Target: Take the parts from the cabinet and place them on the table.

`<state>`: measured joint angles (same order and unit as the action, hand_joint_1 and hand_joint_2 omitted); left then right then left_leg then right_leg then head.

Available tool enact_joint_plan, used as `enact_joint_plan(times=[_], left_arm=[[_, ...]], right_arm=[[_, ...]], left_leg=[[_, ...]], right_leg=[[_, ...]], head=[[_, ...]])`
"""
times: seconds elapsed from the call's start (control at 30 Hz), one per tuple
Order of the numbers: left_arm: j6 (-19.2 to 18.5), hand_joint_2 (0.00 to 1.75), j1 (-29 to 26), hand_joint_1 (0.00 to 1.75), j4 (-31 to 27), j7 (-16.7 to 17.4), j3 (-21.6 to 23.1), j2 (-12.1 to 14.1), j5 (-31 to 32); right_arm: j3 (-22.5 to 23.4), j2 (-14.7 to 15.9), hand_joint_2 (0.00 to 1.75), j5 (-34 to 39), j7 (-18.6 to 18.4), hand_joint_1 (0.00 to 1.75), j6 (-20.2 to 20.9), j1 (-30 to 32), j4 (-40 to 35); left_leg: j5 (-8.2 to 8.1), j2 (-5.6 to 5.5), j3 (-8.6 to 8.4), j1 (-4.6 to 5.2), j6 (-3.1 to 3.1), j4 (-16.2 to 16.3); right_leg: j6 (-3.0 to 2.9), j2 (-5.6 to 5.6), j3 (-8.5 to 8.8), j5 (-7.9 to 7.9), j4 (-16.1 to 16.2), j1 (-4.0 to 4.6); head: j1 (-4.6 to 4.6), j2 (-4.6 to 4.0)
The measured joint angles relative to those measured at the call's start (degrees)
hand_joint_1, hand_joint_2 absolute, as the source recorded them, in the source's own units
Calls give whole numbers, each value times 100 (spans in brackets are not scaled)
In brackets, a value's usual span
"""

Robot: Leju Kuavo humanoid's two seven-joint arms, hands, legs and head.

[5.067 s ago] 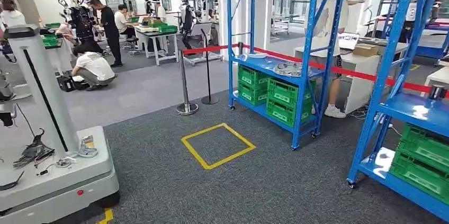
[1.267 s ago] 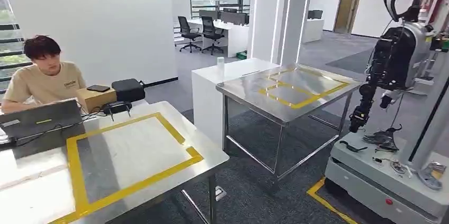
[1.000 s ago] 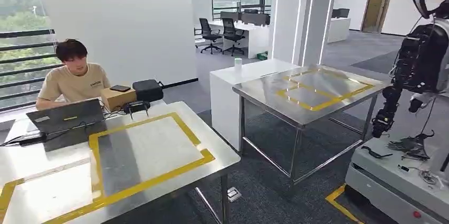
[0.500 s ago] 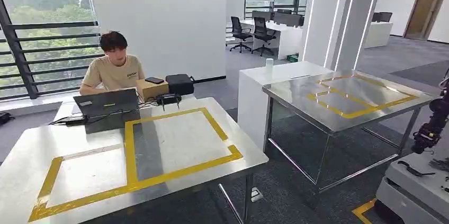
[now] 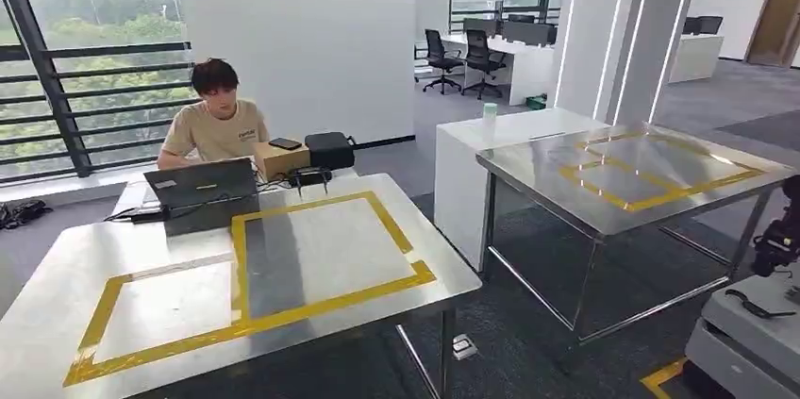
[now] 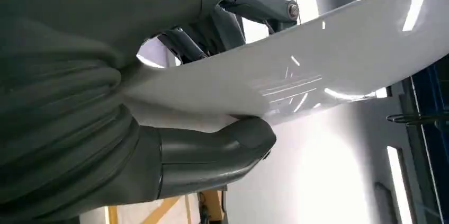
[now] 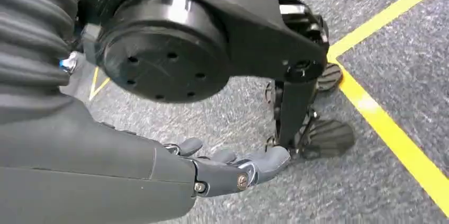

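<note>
- The left hand [image 6: 159, 128] holds a white glossy part [image 6: 317, 70]: the thick grey thumb [image 6: 222, 147] presses on one face of it and the darker fingers [image 6: 233, 12] reach over the other face, so the part is pinched between them.
- The part is a long, curved white shell. In the left wrist view it runs from the hand out toward 2 o'clock, and its far end leaves the picture.
- The right hand [image 7: 222, 171] holds nothing. Its fingers are stretched out, lie close to one another with small gaps, and touch no thing. It hangs over grey carpet [image 7: 370, 192] that has a yellow tape line [image 7: 392, 128].
- In the head view a steel table [image 5: 57, 324] stands at 7 o'clock, with yellow tape rectangles [image 5: 325, 300] on its top.
- On the far edge of this table, near 10 o'clock, there is a laptop [image 5: 212, 191], a cardboard box [image 5: 281, 158] and a black case [image 5: 330, 149]. A person [image 5: 219, 121] sits behind them.
- A second steel table [image 5: 604, 215] with yellow tape stands at 3 o'clock, and a white counter [image 5: 491, 163] is just beside it.
- At 4 o'clock a grey cart [image 5: 755, 333] shows at the picture edge.
</note>
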<state>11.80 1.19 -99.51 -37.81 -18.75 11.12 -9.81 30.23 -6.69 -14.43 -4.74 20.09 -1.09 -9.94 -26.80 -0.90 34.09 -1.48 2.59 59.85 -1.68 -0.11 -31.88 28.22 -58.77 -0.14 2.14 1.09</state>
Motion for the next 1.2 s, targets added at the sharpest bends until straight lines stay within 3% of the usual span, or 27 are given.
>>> enact_joint_plan(times=[0.03, 0.1, 0.13, 0.17, 0.2, 0.23, 0.3, 0.33, 0.37, 0.47, 0.53, 0.57, 0.6, 0.63, 0.67, 0.7, 0.73, 0.77, 0.8, 0.9, 0.97, 1.0, 1.03, 1.07, 1.1, 1.13, 1.2], left_arm=[[35, 175, 6, 175, -11, -35, 0, -13, -11], [68, 175, -10, 175, -26, -57, 0, -33, -35], [81, 175, -31, 175, -24, -55, 0, -46, -55], [83, 175, -54, 175, -26, -52, 0, -63, -82], [85, 175, -87, 175, -26, -50, -4, -74, -101], [89, 175, -128, 175, -39, -52, -17, -79, -120], [98, 175, -192, 175, -107, -68, -61, -83, -179], [98, 175, -209, 175, -135, -87, -87, -85, -203], [98, 175, -217, 175, -166, -85, -107, -92, -203], [107, 175, -292, 175, -221, -94, -127, -109, -203], [116, 175, -315, 175, -273, -96, -142, -125, -203], [116, 175, -313, 175, -289, -96, -146, -129, -203], [116, 175, -318, 175, -297, -96, -149, -135, -203], [116, 175, -323, 175, -297, -94, -149, -140, -203], [116, 175, -329, 175, -297, -96, -149, -151, -203], [116, 175, -334, 175, -297, -94, -149, -157, -203], [118, 175, -336, 175, -302, -94, -149, -166, -203], [118, 175, -336, 175, -313, -96, -149, -173, -203], [118, 175, -336, 175, -317, -94, -149, -177, -203], [118, 175, -336, 175, -317, -94, -149, -177, -203], [118, 175, -336, 175, -319, -94, -149, -179, -203], [124, 175, -346, 175, -334, -98, -153, -194, -203], [140, 175, -457, 175, -411, -103, -201, -236, -201], [148, 175, -494, 175, -450, -94, -241, -251, -201], [148, 175, -512, 175, -474, -109, -265, -258, -203], [148, 175, -535, 175, -492, -100, -278, -260, -203], [148, 175, -627, 175, -505, -94, -319, -284, -223]], right_arm=[[2, 2, 175, -7, 7, 0, 2, 3, 0], [2, 7, 175, -18, 4, 0, 0, 6, 0], [2, 7, 175, -33, 0, 0, 0, 10, 0], [2, 7, 175, -52, -4, 0, 0, 16, 0], [2, 7, 175, -68, -2, 0, 0, 23, 0], [2, 7, 175, -88, 2, 0, 0, 25, 0], [0, 7, 175, -120, 7, 0, 0, 25, 0], [0, 4, 175, -124, 4, 0, 0, 26, 0], [0, 7, 175, -131, 4, 0, 0, 20, 0], [0, 7, 175, -149, 0, 0, -2, 19, 0], [-2, 7, 175, -160, 9, 0, -2, 7, 0], [-4, 7, 175, -160, 4, 0, -2, -3, 0], [-7, 7, 175, -162, 4, 0, -2, 1, 0], [-7, 7, 175, -162, 2, 0, -2, 10, 0], [-7, 7, 175, -164, -2, 0, -2, 26, 0], [-7, 7, 175, -162, -2, 0, -2, 44, 0], [-7, 7, 175, -164, -2, 0, -2, 49, 0], [-7, 7, 175, -170, -2, 0, -2, 50, 0], [-7, 7, 175, -173, -2, 0, -2, 50, 0], [-7, 7, 175, -173, -2, 0, -2, 50, 0], [-9, 7, 175, -175, 0, 0, -2, 50, 0], [-15, 7, 175, -208, 4, 0, -2, 74, 2], [-22, 7, 175, -251, -2, 0, -2, 76, 2], [-28, 9, 175, -284, -2, 0, -2, 48, 0], [-31, 20, 175, -295, -2, 0, -4, 48, 0], [-33, 28, 175, -304, -4, 0, -15, 45, 0], [-50, 31, 175, -310, -7, 0, -50, 40, 0]], left_leg=[[-150, 35, 112, 6, 7, 234], [-553, 38, 509, 6, 24, 1044], [-685, 38, 711, 6, 28, 1426], [-698, 38, 835, 7, 27, 1640], [-577, 39, 812, 10, 14, 1573], [-351, 45, 669, 17, -7, 1265], [141, 101, 192, 38, -70, 312], [23, 176, 89, 78, -103, 107], [-19, 162, 11, 108, -146, 16], [-63, 102, -20, 98, -257, -38], [-104, 80, -174, 76, -318, -93], [-122, 73, -209, 76, -333, -92], [-169, 61, -243, 80, -344, -93], [-201, 55, -276, 83, -350, -93], [-259, 35, -336, 83, -353, -93], [-313, 11, -405, 83, -348, -93], [-374, -7, -490, 83, -341, -93], [-441, -17, -585, 83, -326, -93], [-457, -17, -608, 83, -323, -93], [-457, -17, -608, 83, -323, -93], [-473, -18, -629, 83, -319, -93], [-613, -31, -724, 92, -277, -68], [-667, -53, -928, 75, -114, -50], [-674, -8, -842, 53, -90, 214], [-634, 13, -608, 58, -88, 619], [-711, 23, -288, 62, -72, 1050], [-1200, 27, 268, 64, -71, 1568]], right_leg=[[-32, -12, 15, 16, 4, 1], [-87, -34, 31, 49, 0, 22], [-99, -43, 35, 63, -5, 37], [-102, -55, 48, 87, -13, 49], [-97, -62, 72, 115, -20, 55], [-90, -66, 107, 148, -32, 55], [-57, -74, 210, 227, -37, 54], [-20, -84, 213, 264, -35, 74], [32, -84, 211, 306, -34, 82], [107, -110, 338, 277, -20, 81], [158, -45, 159, 300, -384, 55], [180, -31, -69, 346, -724, 45], [206, -28, -422, 475, -1203, 37], [221, -28, -649, 606, -1477, 36], [234, -27, -912, 768, -1719, 34], [238, -25, -1029, 764, -1695, 24], [233, -23, -1034, 629, -1465, 14], [220, -19, -957, 350, -1074, 7], [215, -18, -931, 264, -967, 5], [215, -18, -931, 264, -967, 5], [211, -17, -903, 172, -858, 4], [174, 5, -787, -526, -167, 20], [34, 11, -593, -289, -144, 73], [-58, 15, -412, -261, -125, 53], [-86, 12, -349, -200, -123, 51], [-102, 12, -287, -144, -123, 54], [-121, 15, -138, 2, -123, 59]], head=[[0, 0], [0, 0], [-2, 0], [0, 0], [-2, 0], [0, 0], [-2, 0], [0, 0], [0, 0], [-11, 2], [-13, 2], [-15, 2], [-13, 2], [-15, 2], [-13, 2], [-18, 2], [-13, 2], [-15, 2], [-15, 2], [-15, 2], [-15, 2], [-13, 0], [-4, 0], [-4, 0], [0, 0], [0, 2], [2, 2]])
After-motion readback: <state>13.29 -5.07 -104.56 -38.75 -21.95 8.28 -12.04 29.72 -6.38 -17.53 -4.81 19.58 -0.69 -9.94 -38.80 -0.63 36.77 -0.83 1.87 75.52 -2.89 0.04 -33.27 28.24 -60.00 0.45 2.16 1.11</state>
